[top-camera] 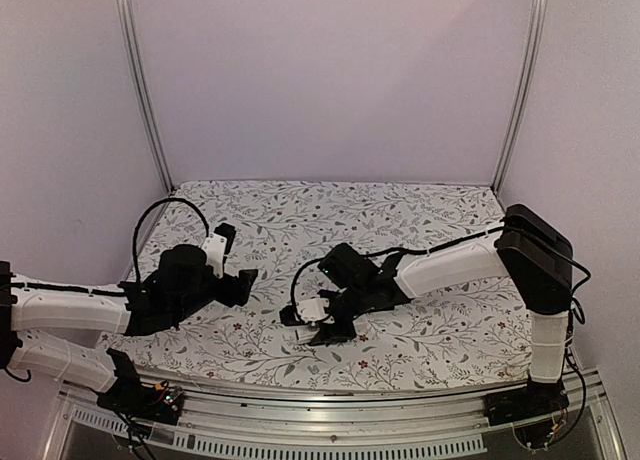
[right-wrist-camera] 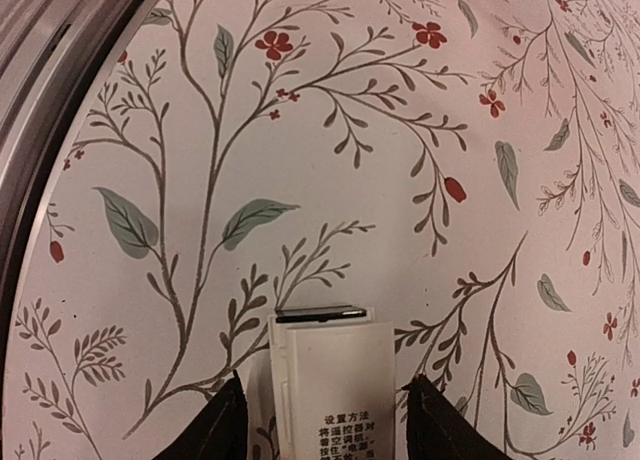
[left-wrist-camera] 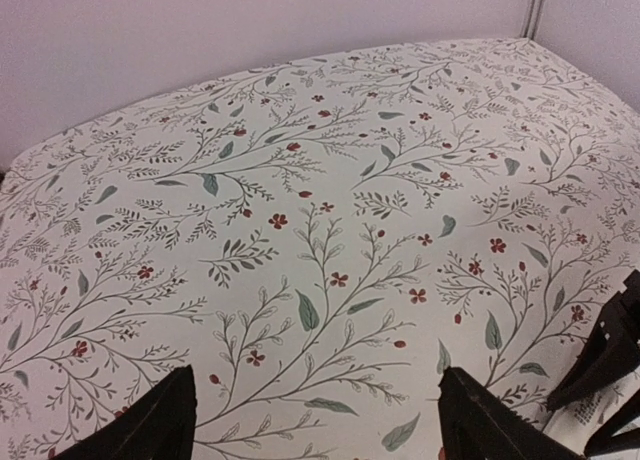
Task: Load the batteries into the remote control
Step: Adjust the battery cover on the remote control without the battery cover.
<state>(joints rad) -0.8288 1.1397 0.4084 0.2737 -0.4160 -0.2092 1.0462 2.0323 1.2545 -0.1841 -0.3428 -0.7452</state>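
Right gripper (right-wrist-camera: 320, 415) straddles the remote control (right-wrist-camera: 335, 370), grip uncertain; left gripper (left-wrist-camera: 315, 415) gapes empty above the floral cloth (left-wrist-camera: 300, 180)

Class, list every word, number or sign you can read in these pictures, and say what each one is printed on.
"设置方法": heading printed on the white remote, right wrist view.
Smaller Chinese lines beneath that heading: "将遥控器对", "着空调机", "按住“电源", the lowest line too cut off at the picture's edge to read.
Print on the white corner at the lower right of the left wrist view, probably the same remote: too blurred.
No other text shows.
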